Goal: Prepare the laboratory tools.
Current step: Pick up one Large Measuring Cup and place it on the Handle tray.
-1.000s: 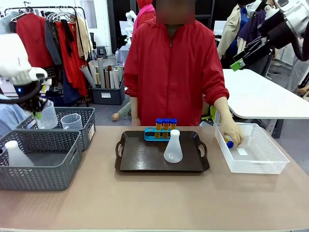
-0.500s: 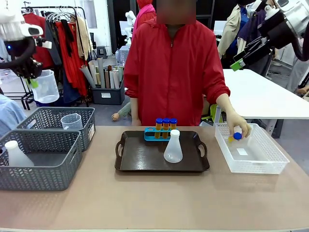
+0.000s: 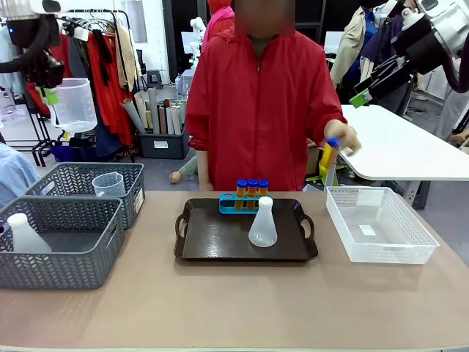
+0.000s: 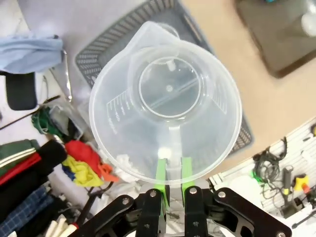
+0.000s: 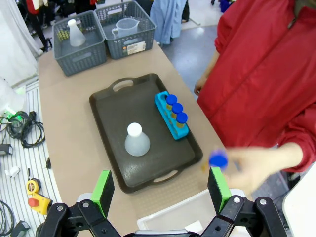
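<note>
left gripper (image 4: 171, 170) pinched the beaker (image 4: 165, 103) handle, right gripper (image 5: 160, 189) sat spread; i'd have carried it level to the flask's (image 3: 262, 224) 9 o'clock.

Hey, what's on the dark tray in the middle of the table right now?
On the tray: a blue rack holding three blue-capped tubes, one hole free, and a white conical flask. In the front view the flask hides the rack's right end.

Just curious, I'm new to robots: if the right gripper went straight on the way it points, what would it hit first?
Probably the dark tray, close beside the white flask, though depth is hard to judge.
</note>
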Robot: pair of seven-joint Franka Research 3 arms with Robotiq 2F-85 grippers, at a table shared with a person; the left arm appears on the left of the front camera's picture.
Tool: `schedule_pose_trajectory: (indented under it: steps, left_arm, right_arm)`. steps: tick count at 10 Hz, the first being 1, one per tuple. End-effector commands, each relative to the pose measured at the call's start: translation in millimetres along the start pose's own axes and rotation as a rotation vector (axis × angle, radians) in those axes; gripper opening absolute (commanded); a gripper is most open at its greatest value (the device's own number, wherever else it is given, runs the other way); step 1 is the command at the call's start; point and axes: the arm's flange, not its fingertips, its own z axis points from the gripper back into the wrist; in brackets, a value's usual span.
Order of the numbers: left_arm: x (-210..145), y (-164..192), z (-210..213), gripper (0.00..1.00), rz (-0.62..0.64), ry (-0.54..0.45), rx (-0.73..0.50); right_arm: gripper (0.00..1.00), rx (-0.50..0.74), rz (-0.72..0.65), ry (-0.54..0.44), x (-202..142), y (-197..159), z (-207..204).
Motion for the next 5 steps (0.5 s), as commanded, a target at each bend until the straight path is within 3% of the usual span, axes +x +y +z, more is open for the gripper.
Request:
schedule_pose_trajectory:
  steps: [1, 5]
  left_arm:
    - [2.0, 8.0, -11.3, 0.00, 0.037, -0.004, -0.008]
    - [2.0, 8.0, -11.3, 0.00, 0.037, -0.004, -0.008]
  right_arm:
    - [1.00, 0.005, 0.006, -0.006, 1.3, 0.9, 0.9]
    - [1.00, 0.005, 0.006, -0.006, 1.3, 0.9, 0.9]
